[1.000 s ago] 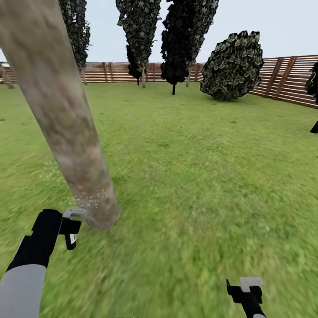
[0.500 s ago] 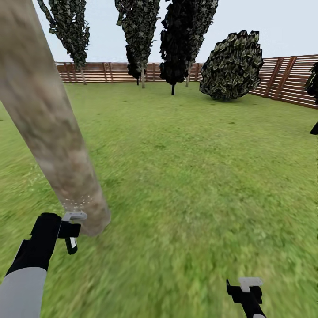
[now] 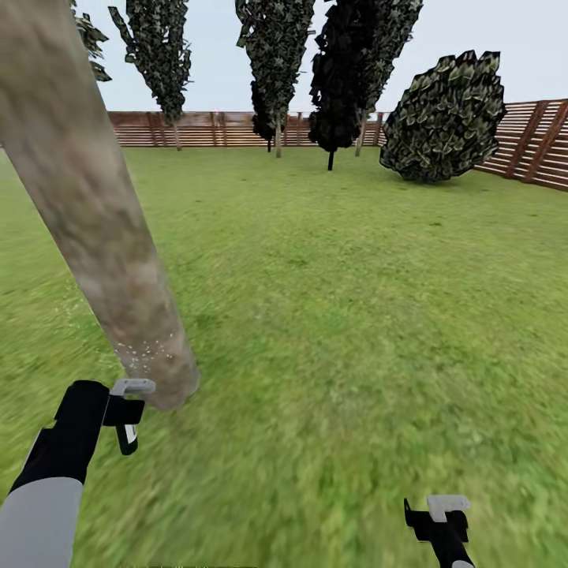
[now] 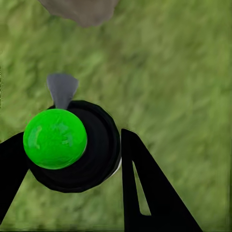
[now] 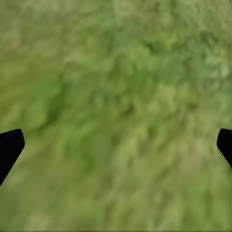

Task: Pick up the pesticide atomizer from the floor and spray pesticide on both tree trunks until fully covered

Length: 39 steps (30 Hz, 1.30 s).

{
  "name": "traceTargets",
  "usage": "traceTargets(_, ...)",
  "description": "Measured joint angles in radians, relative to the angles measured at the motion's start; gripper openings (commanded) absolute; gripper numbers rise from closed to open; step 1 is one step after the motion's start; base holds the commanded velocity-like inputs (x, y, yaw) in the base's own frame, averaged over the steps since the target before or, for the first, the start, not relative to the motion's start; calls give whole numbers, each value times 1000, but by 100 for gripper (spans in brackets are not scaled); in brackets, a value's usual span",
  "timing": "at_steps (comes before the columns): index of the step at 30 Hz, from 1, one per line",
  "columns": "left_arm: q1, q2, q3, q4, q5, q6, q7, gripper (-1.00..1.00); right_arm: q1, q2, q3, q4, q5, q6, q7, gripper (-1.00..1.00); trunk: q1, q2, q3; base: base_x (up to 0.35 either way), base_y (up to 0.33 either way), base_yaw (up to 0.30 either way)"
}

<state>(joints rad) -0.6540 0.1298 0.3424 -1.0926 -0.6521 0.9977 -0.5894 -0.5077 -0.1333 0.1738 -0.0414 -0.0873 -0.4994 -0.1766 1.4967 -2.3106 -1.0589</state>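
The left gripper (image 4: pixel 72 159) is clamped on the green-capped black pesticide atomizer (image 4: pixel 72 150) (nozzle toward the trunk). White pesticide specks (image 3: pixel 150 351) dot only the foot of the thick mottled beige tree trunk (image 3: pixel 95 205) just ahead; the rest looks unsprayed.

Thick pale beige-grey mottled tree trunk (image 3: pixel 95 221): its upper length and crown are cut off by the head view's top and left edges. Black round-bodied pesticide atomizer with a green domed cap (image 4: pixel 63 145): lower body hidden beneath the cap and between the left gripper (image 4: pixel 67 186) fingers (image 4: pixel 150 193), whose bases run off the frame. Right gripper (image 5: pixel 116 145): fingertips alone enter at the frame's sides. Green grass floor (image 5: pixel 121 96): blurred.
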Motion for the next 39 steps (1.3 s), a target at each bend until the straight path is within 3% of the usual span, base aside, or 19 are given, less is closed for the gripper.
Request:
traceTargets(3,1,3,5,2,-2,0,3,-100,0,0,0,0,0,0,0,100,0,0,0,69,-272,278)
traceTargets(7,12,3,59,3,-3,-3,5,-100,0,0,0,0,0,0,0,100,0,0,0,135,-267,278)
traceTargets(9,13,2,67,3,-3,-4,5,-100,0,0,0,0,0,0,0,100,0,0,0,165,-255,277)
traceTargets(15,14,1,66,22,-10,-6,6,-100,0,0,0,0,0,0,1,100,0,0,0,177,-244,248)
traceTargets(28,15,5,70,28,-11,-11,6,-100,0,0,0,0,0,0,0,100,0,0,0,180,-241,14)
traceTargets(39,15,12,72,27,-11,-11,6,-100,0,0,0,0,1,0,0,100,0,0,0,167,-241,263)
